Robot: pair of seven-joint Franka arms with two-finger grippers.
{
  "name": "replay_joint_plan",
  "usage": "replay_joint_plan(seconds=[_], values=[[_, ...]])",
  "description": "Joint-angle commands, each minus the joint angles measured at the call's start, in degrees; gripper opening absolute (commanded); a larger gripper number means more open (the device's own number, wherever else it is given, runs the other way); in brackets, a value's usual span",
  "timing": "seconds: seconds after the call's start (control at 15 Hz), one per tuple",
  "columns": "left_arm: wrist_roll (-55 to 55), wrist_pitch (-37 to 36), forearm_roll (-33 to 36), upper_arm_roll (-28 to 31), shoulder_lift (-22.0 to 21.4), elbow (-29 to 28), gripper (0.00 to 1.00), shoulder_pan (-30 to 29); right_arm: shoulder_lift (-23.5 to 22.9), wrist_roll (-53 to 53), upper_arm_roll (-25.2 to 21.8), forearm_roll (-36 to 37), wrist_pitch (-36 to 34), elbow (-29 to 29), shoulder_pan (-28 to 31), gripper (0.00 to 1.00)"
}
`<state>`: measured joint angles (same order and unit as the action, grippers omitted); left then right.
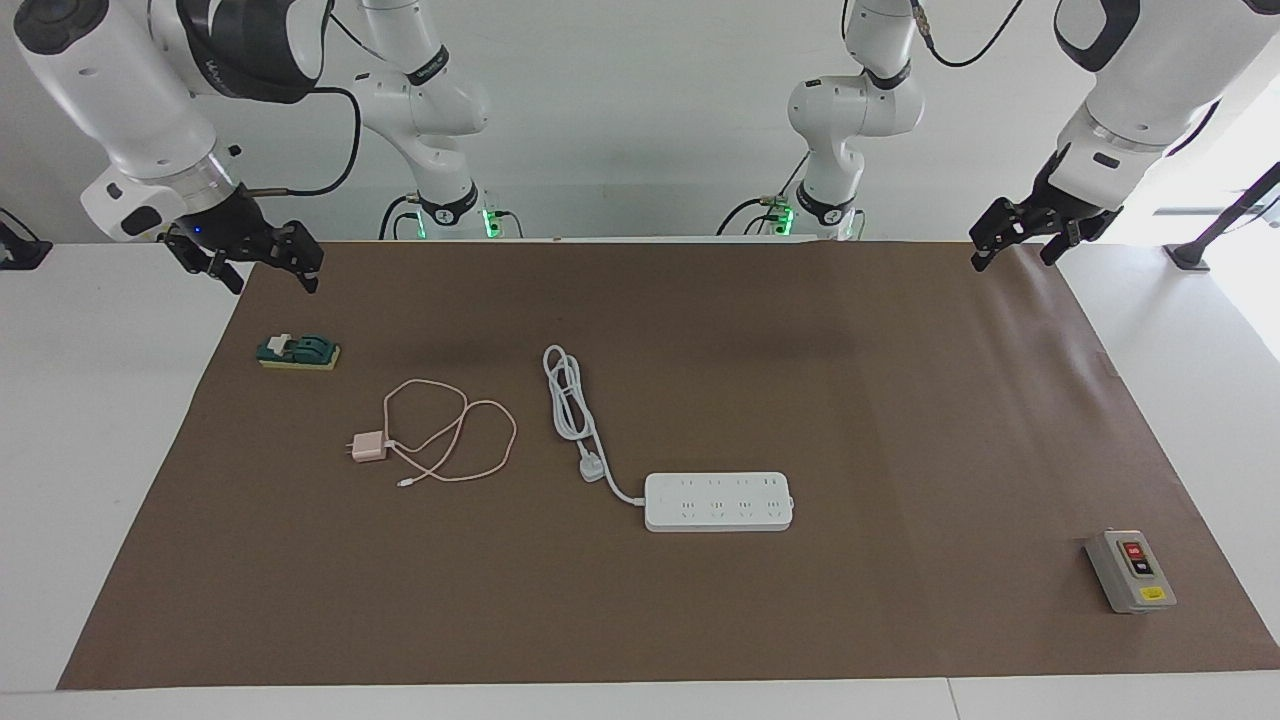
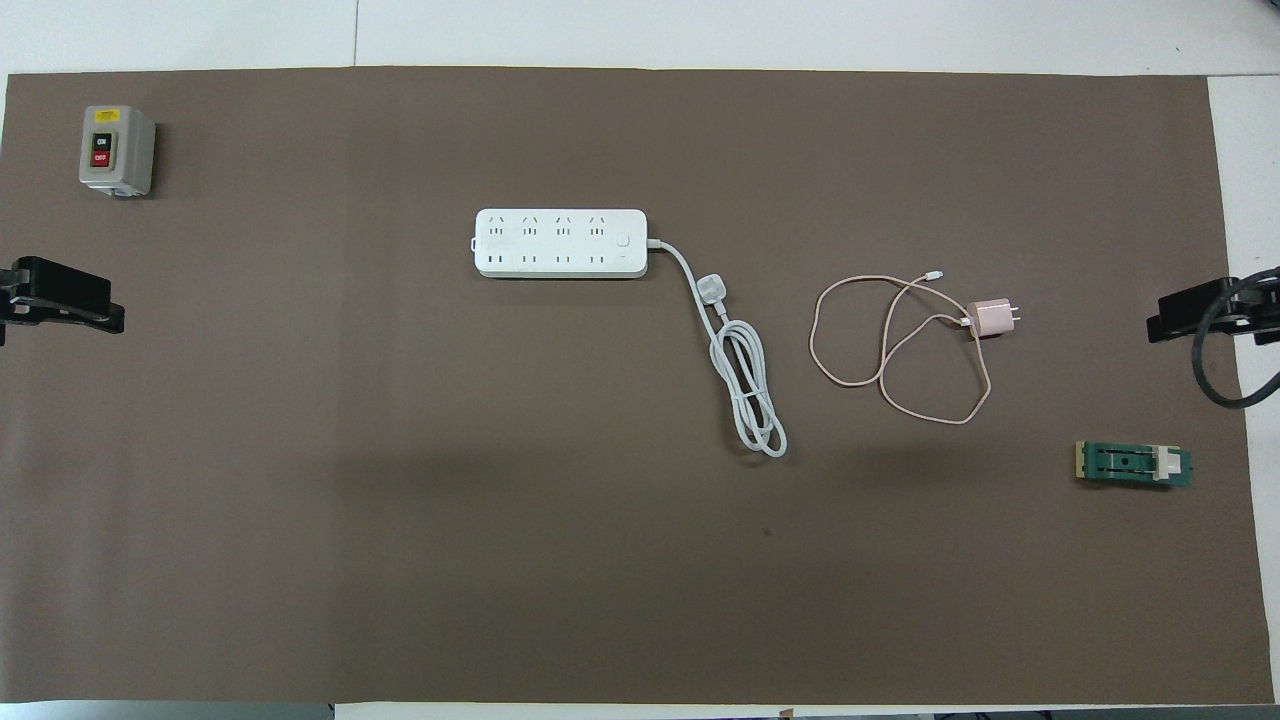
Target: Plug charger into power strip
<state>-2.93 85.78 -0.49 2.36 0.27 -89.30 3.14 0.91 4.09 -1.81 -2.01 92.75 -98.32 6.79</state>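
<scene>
Nearest the robots, at the top of the facing view, both arms wait with nothing held. The right hand [image 1: 255, 262] hangs over the upper-left corner of the brown mat [image 1: 900, 420], its fingers apart. The left hand [image 1: 1035, 238] hangs over the mat's upper-right corner, fingers also spread.

A step down the frame, a green switch block [image 1: 298, 351] lies at the left. Below it, left of centre, the charger [image 1: 367, 447] lies on its side, its 2 prongs pointing toward the frame's left edge and its pink cable [image 1: 455, 440] looped beside it. Lower still, near the centre, the power strip [image 1: 718, 501] lies flat with sockets up, its white cord [image 1: 572, 400] coiled between the strip and the charger. Farthest, at lower right, sits a grey switch box [image 1: 1130, 571].

The likely risks are these: the small cube could tip or slip when pinched, the trailing cable could drag or snag on the white cord, and the unheld strip could slide under the push of insertion. The prongs would also need turning downward first.

Open mat lies all around the strip, widest toward the right of the frame. The table [image 1: 110, 450] shows pale margins past the mat's edges; the green switch block and the grey switch box sit close to an edge.
</scene>
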Motion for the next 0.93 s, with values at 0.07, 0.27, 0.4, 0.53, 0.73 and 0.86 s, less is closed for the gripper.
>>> replay_joint_plan(seconds=[0.07, 0.27, 0.4, 0.53, 0.73, 0.86], values=[[-1.21, -2.19, 0.41, -0.42, 6.13, 5.43, 1.00, -0.16, -4.67, -9.07, 0.41, -8.51, 2.70, -2.23, 4.27, 0.97], [-1.47, -5.54, -3.53, -0.69, 9.48, 8.86, 1.00, 0.02, -9.51, -17.60, 0.32, -15.90, 3.23, -2.23, 6.65, 0.98], [-0.16, -5.54, -4.69, -1.04, 10.89, 10.02, 1.00, 1.60, -12.32, -23.75, 0.23, -20.20, 4.01, -2.23, 7.62, 0.98], [1.42, -5.45, -5.65, -1.30, 11.51, 9.76, 1.00, 1.87, -14.43, -27.98, 0.23, -24.07, 4.11, -2.14, 9.11, 0.98], [1.52, -5.54, -11.18, -1.22, 12.38, 9.67, 1.00, 1.69, -22.07, -30.71, 0.14, -30.14, 2.97, 1.36, 11.48, 0.98], [1.52, -5.71, -16.52, -1.30, 13.26, 9.67, 1.00, 1.52, -23.93, -34.84, 0.14, -32.26, 2.44, 1.64, 11.58, 0.98]])
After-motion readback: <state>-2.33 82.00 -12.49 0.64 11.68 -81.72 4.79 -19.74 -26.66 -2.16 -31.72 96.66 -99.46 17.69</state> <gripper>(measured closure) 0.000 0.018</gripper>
